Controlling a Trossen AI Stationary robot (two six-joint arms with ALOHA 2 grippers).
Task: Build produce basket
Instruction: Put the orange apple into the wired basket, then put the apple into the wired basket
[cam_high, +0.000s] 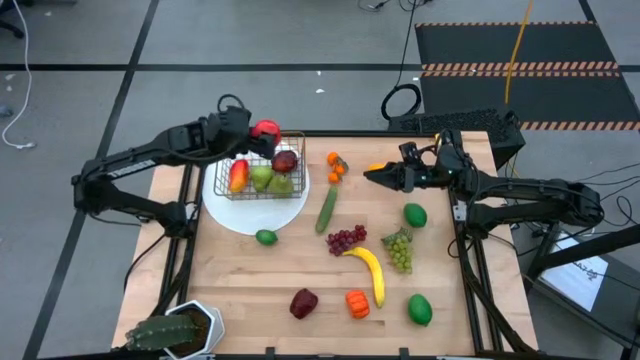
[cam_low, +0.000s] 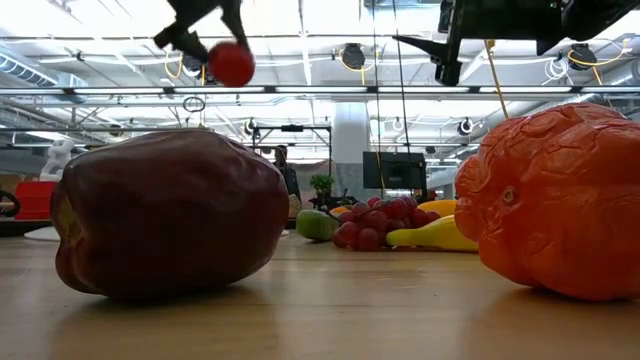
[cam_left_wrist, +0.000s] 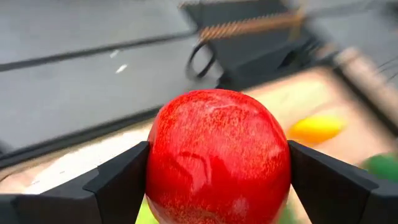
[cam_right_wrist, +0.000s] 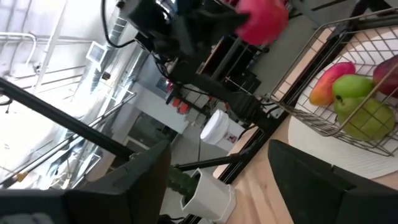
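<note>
Red apple (cam_left_wrist: 217, 158) sits clamped in the left pincer (cam_high: 262, 135) above the basket (cam_high: 268, 170) for dropping; right pincer (cam_high: 375, 176) waits open, empty.

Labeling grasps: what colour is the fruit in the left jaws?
Bright red apple, faintly yellow-speckled; clearest in the left wrist view.

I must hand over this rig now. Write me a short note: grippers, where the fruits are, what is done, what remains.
Left gripper: shut on a red apple, held above the basket.
Right gripper: open, empty, raised over the table's right side.
Done: mango, two pears and dark apple lie in the basket, which stands on the white plate.
Left: release the apple; then cucumber, grapes, banana, limes, pepper.
</note>
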